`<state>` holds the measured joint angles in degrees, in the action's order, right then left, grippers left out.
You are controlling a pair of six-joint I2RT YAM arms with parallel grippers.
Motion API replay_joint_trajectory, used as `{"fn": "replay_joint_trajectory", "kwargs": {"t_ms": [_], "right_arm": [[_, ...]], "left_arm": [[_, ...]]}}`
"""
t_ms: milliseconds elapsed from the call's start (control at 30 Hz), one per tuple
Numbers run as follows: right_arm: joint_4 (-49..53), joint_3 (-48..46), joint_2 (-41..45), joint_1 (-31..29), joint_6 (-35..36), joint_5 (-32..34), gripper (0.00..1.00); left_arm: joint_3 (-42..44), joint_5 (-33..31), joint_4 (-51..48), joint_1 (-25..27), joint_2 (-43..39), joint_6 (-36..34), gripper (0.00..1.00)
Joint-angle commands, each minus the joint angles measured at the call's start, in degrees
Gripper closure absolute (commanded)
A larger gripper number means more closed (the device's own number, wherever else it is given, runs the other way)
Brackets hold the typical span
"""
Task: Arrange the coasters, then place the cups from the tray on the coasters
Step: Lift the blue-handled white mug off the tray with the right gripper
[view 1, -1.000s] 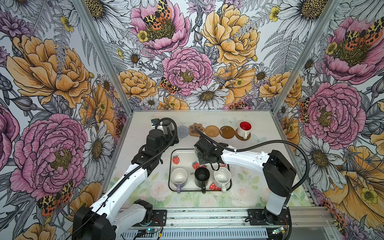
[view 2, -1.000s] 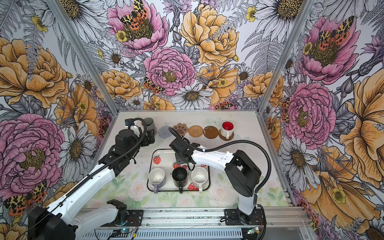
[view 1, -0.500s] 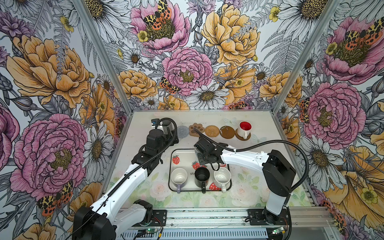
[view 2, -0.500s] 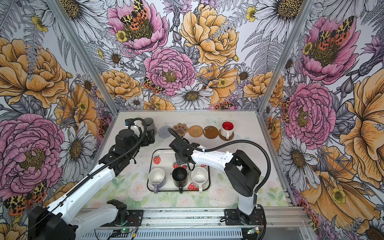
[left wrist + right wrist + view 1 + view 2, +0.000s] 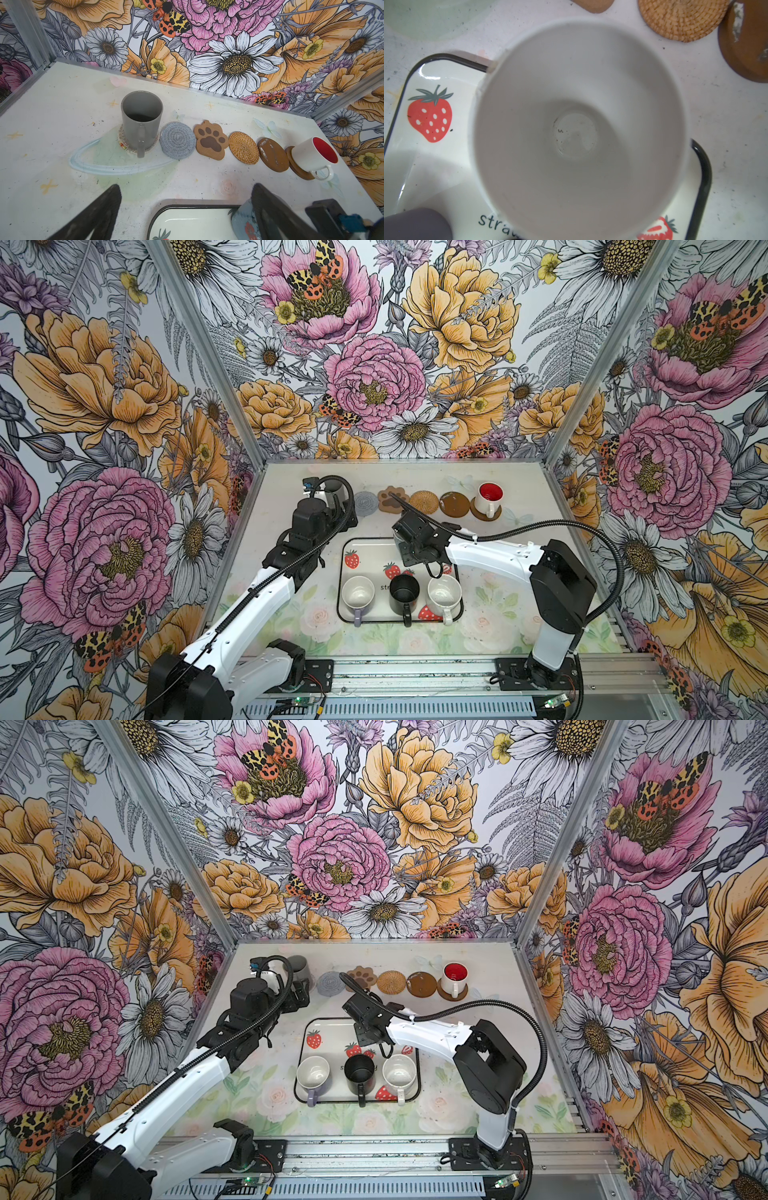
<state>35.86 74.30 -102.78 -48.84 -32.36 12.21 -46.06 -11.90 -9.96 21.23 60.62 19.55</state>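
My right gripper (image 5: 411, 549) hangs over the back right of the strawberry tray (image 5: 361, 545), shut on the light blue cup (image 5: 243, 220). The cup's pale inside (image 5: 577, 128) fills the right wrist view and hides the fingers. On the tray's front stand the lavender (image 5: 358, 593), black (image 5: 404, 593) and white speckled (image 5: 444, 593) cups. My left gripper (image 5: 186, 187) is open and empty behind the tray, short of the tall grey cup (image 5: 141, 120) on a whitish woven coaster (image 5: 122, 141).
Along the back lie a grey woven coaster (image 5: 177, 140), paw coaster (image 5: 211, 140), rattan coaster (image 5: 244, 147) and dark brown coaster (image 5: 273, 154). The white cup with red inside (image 5: 315, 154) stands on another brown coaster (image 5: 297, 168). Floral walls close three sides.
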Motion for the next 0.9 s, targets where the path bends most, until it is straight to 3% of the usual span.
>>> {"fn": "replay_joint_trajectory", "kwargs": {"t_ms": [0,633,867], "right_arm": [[-1.9,0.0,3.5,0.6,1.2,2.4,1.0],[-1.1,-0.1,6.3,3.1,3.7,3.4,1.0],[-0.6,0.4,7.2,6.7,5.0,4.1,1.0]], "left_arm": [[0.9,1.1,1.7,-0.6,0.3,0.1,0.01],[1.1,1.1,1.8,-1.2,0.6,0.3,0.01],[1.2,0.8,1.7,-1.3,0.5,0.3,0.01]]}}
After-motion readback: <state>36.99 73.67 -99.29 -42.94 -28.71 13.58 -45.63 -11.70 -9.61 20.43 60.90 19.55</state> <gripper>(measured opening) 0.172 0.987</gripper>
